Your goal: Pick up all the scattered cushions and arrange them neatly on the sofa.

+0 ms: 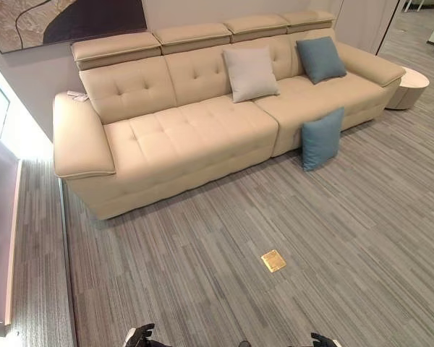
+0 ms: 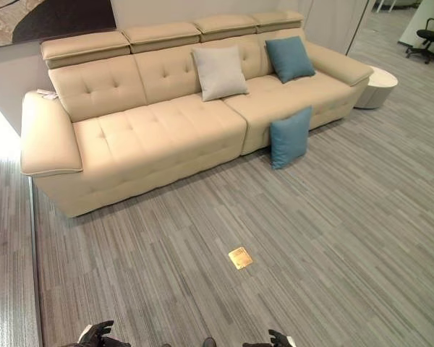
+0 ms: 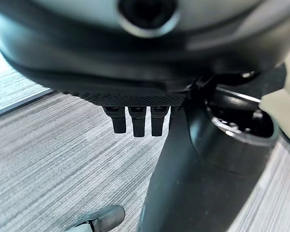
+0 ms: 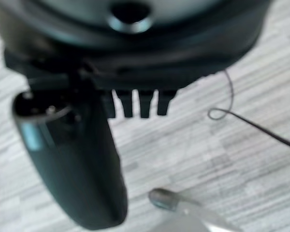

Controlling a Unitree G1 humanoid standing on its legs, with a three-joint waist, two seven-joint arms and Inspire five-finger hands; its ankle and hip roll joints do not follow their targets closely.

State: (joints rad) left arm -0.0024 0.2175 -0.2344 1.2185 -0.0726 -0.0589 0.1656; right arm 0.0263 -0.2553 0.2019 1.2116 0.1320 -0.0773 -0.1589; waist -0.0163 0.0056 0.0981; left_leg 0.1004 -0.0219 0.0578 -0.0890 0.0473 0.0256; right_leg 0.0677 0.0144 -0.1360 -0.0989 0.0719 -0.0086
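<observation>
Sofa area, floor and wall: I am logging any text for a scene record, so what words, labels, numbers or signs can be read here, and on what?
None can be read.
Brass floor plate: any marking too small to read.
Small object on the sofa armrest: too small to read.
Wall picture: abstract shapes, no lettering.
Three cushions, grey, blue on the seat, blue on the floor: plain.

1. I find no legible text, label, number or sign on the sofa (image 1: 202, 130).
2. The brass floor plate (image 1: 273, 261) bears marks too small for me to read.
3. The wall artwork (image 1: 65, 20) carries shapes, no lettering.
</observation>
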